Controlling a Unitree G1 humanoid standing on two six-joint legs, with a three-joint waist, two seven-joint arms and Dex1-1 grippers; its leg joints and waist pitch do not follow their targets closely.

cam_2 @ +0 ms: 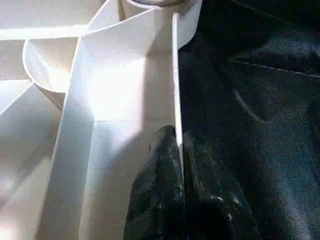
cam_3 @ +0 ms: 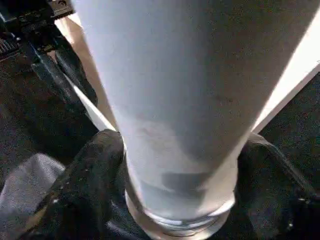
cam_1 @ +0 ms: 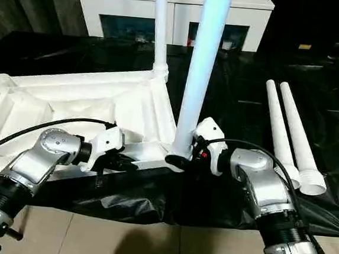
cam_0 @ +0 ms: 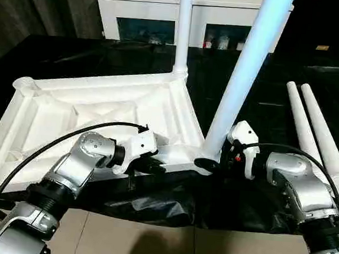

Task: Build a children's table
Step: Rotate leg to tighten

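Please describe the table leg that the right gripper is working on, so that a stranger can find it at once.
On the black table lies a white tabletop, upside down. At its near corner, the leg rises between the right gripper's fingers. It leans, unlike the upright leg at the far corner, while two more legs lie flat on the right.

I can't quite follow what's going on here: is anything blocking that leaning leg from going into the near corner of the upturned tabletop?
Nothing visible does. The leaning leg has its foot at the tabletop's near corner, between the right hand's fingers.
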